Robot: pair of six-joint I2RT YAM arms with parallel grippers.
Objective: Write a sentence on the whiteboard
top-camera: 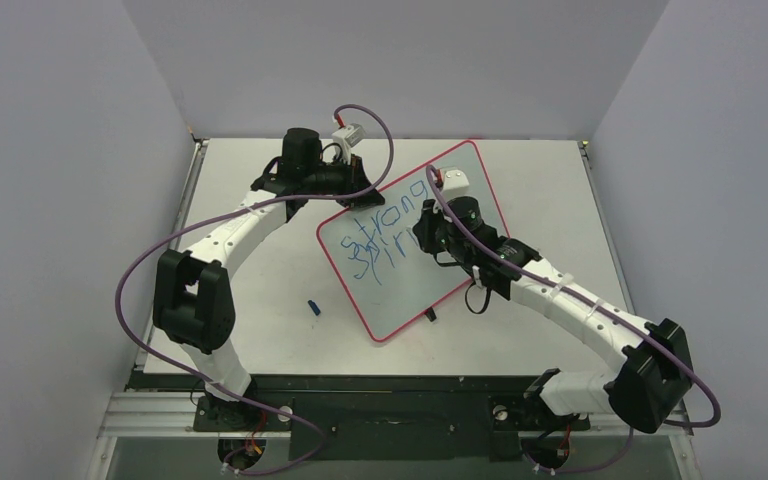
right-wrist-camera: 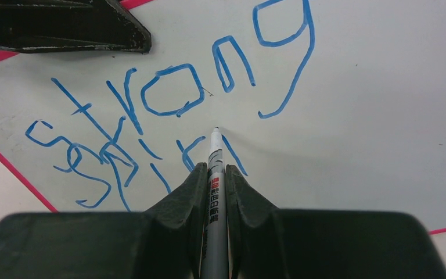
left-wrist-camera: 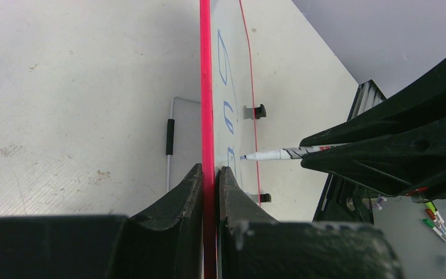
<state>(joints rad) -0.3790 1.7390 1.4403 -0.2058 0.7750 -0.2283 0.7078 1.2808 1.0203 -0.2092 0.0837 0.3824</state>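
Note:
The whiteboard (top-camera: 415,285), pale with a thin red rim, lies at an angle mid-table. My left gripper (top-camera: 357,188) is shut on its far-left rim; in the left wrist view the jaws (left-wrist-camera: 210,172) pinch the red edge (left-wrist-camera: 205,87). My right gripper (top-camera: 432,236) is shut on a grey marker (right-wrist-camera: 213,180), whose tip (right-wrist-camera: 214,131) touches the board just under "strong". The sentence (right-wrist-camera: 168,99) reads "strong" in blue, with a second line (right-wrist-camera: 122,165) reading "spiri" and a fresh stroke beside the tip. From the left wrist the marker (left-wrist-camera: 270,155) shows meeting the board face.
A small blue cap (top-camera: 313,307) lies on the table left of the board. A wire stand with a black sleeve (left-wrist-camera: 170,136) sits behind the board, and black clips (left-wrist-camera: 259,110) on its near rim. Spare markers (left-wrist-camera: 435,224) lie beyond the table's edge.

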